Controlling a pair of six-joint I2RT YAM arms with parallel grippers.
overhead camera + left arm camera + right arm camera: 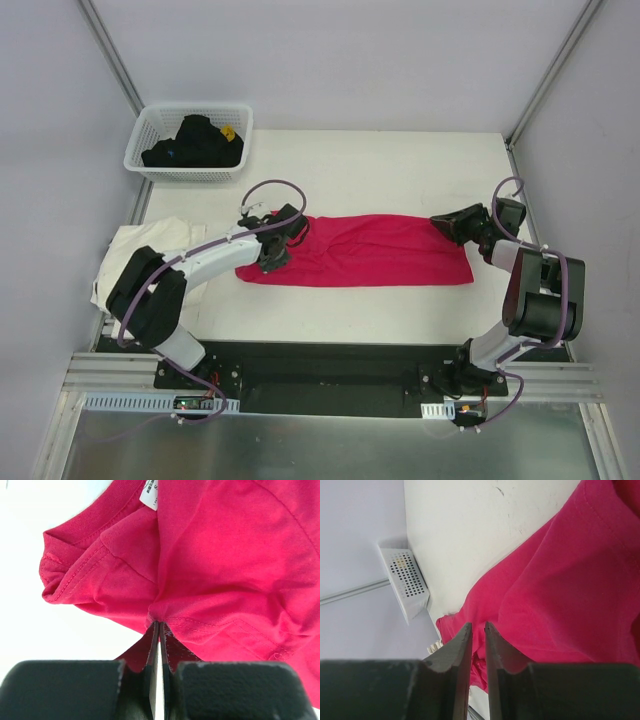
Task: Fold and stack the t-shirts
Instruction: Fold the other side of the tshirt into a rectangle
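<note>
Magenta t-shirt [360, 250] lies folded to a long band, left fingers [172, 655] clamped on its collar end, right fingers [457, 650] at its hem, hold indeterminate; cream t-shirt [125, 250] to the left of left fingers lies unstacked.

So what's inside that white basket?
A heap of black clothes with a little yellow bit fills the basket. Anything underneath the heap is covered and cannot be seen.

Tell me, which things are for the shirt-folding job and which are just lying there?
For the job:
red t-shirt, spread on the table
cream t-shirt, at the left edge

Just lying about:
white basket, at the back left
dark clothes, heaped inside it
</note>
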